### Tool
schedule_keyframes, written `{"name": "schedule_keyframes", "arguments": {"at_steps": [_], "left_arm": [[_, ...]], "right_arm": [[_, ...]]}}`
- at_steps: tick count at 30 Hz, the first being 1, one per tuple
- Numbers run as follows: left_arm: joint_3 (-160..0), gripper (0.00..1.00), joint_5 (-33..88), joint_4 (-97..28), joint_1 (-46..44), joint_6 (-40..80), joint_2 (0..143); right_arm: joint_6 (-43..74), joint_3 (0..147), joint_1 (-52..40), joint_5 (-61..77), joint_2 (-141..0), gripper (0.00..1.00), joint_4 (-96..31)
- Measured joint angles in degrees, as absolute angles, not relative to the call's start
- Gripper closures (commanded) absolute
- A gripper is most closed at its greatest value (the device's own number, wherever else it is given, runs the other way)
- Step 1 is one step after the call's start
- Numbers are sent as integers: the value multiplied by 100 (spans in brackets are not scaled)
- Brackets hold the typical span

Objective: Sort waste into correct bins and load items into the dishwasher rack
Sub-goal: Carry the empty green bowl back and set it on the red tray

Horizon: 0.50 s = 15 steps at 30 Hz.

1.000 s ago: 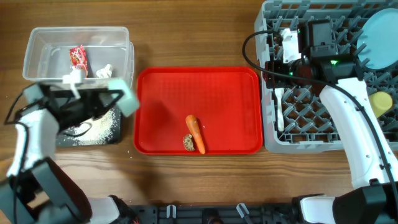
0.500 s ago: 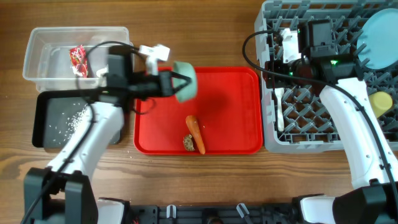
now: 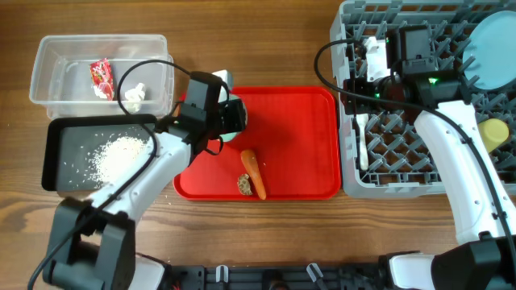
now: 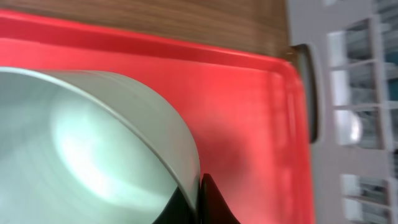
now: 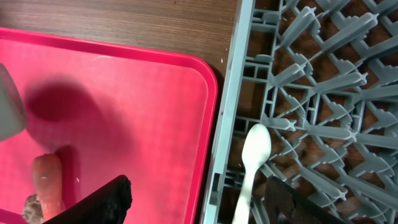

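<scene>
My left gripper (image 3: 223, 115) is shut on the rim of the mint green bowl (image 3: 235, 118), held over the red tray's back left corner. In the left wrist view the bowl (image 4: 87, 143) fills the left side, its rim pinched between the fingertips (image 4: 211, 202). A carrot (image 3: 254, 172) and a brown lump (image 3: 244, 185) lie on the tray. My right gripper (image 5: 196, 208) hangs open over the dishwasher rack's (image 3: 403, 173) left edge, above the white spoon (image 5: 254, 158). A blue plate (image 3: 493, 50) and a yellow cup (image 3: 493, 133) sit in the rack.
The clear tub (image 3: 48, 60) at the back left holds a red-and-white wrapper (image 3: 101, 77) and a tissue (image 3: 134, 96). The black tray (image 3: 60, 157) in front of it holds rice (image 3: 117, 153). The red tray (image 3: 298, 121) lies between the bins and the rack.
My left arm swung right from over the black tray to the red tray, carrying the mint bowl. Rice now lies piled in the black tray. The right arm has not moved.
</scene>
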State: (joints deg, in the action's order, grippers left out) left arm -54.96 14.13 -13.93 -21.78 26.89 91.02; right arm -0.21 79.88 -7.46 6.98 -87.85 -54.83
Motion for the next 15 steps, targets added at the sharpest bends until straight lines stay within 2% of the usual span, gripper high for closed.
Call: {"name": "schedule_keyframes", "arguments": {"at_steps": [4,7,9,12,14,15], "left_arm": [[-5496,96,1282,-1374,-2344,2714,9317],[-5494,88,1216,-1144,-2589,2718,9443],[-5494,74,1203,-1087,-2729,2722,9472],[-5494,64,1201,-1048,-2864,2740,9472],[-5494,45,1205,-1063,-2875,2735,9472],[-5494,41,1223,-1085,-2869,2718,9470]], "right_arm": [[-21,7988,-746,698,-8785,29,-5483],[-21,7988,-746,698,-8785,29,-5481],[-21,7988,-746,698,-8785,28,-5483],[-23,7988,-746,698,-8785,23,-5481],[-12,7988,-746,698,-8785,18,-5481],[-8,7988,-746,698,-8785,16,-5470]]}}
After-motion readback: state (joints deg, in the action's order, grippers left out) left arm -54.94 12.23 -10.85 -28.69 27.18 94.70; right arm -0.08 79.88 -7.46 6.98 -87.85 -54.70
